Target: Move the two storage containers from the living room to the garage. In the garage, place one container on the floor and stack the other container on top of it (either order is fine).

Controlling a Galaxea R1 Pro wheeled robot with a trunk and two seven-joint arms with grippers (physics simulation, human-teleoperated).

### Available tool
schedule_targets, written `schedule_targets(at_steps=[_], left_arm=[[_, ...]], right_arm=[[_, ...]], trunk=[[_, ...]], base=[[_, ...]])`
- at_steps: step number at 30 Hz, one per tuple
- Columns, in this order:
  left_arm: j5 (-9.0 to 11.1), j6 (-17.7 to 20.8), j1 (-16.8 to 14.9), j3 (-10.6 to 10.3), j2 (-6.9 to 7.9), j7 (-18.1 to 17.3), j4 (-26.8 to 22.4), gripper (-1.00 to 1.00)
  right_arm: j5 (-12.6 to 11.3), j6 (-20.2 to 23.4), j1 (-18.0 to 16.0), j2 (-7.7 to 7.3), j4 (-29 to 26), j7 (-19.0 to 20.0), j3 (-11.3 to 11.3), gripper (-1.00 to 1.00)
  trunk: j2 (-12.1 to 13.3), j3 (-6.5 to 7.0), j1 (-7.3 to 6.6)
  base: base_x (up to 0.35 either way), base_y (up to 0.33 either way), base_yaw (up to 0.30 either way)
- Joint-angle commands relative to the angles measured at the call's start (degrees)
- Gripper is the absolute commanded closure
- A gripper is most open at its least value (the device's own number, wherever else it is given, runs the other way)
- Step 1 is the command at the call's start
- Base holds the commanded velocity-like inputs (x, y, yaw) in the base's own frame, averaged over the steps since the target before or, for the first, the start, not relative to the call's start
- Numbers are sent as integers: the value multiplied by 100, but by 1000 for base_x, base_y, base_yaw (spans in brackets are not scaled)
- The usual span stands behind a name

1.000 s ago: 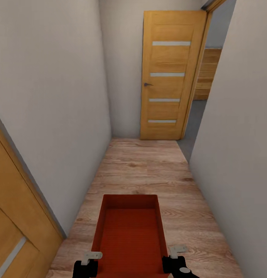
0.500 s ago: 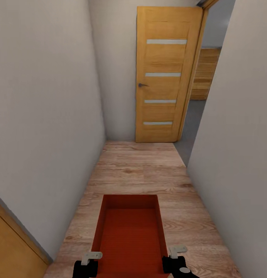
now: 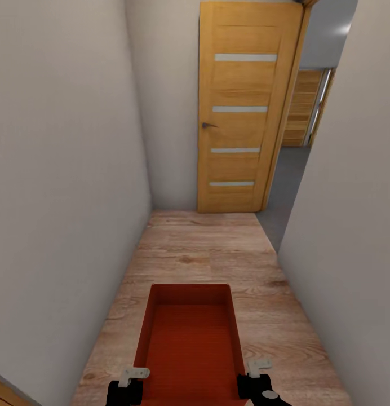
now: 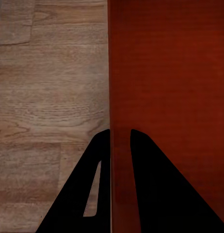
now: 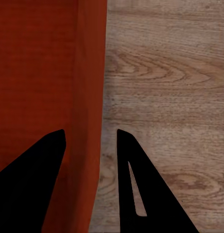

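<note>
the storage container (image 3: 189, 344) is riding between both arms over the corridor's wood floor (image 3: 206, 254). the left gripper (image 4: 120, 141) is pinching its thin wall tightly; the right gripper (image 5: 90, 138) is straddling the opposite wall, looser. it looks light, stiff, maybe slippery, so opposite rims suit it.

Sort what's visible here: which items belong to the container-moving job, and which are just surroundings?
Job:
storage container, carried
left gripper, on its left wall
right gripper, straddling its right wall

Surroundings:
wooden door
wood plank floor
corridor walls
grey floor past the doorway
</note>
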Motion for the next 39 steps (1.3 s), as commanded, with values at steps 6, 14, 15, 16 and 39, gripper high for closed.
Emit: schedule_targets(at_steps=[6, 14, 15, 16, 39], left_arm=[[-69, -21, -5, 174, -2, 78, -3, 100], [-69, -21, -5, 173, -2, 78, -3, 100], [-69, -21, -5, 175, -2, 78, -3, 100], [-69, -21, -5, 176, -2, 78, -3, 100], [-69, -21, -5, 176, -2, 78, -3, 100]], right_arm=[[-19, -18, -4, 0, 8, -49, -5, 100], [-19, -18, -4, 4, 8, -49, -6, 100], [-19, -18, -4, 2, 8, -49, -6, 100], [-19, -18, -4, 4, 8, -49, -7, 100], [-19, -18, -4, 2, 8, -49, -5, 100]], trunk=[[-2, -5, 3], [-2, -5, 3], [-2, -5, 3], [-2, -5, 3], [-2, -5, 3]], base=[[345, 0, 0], [345, 0, 0], [345, 0, 0], [345, 0, 0], [345, 0, 0]])
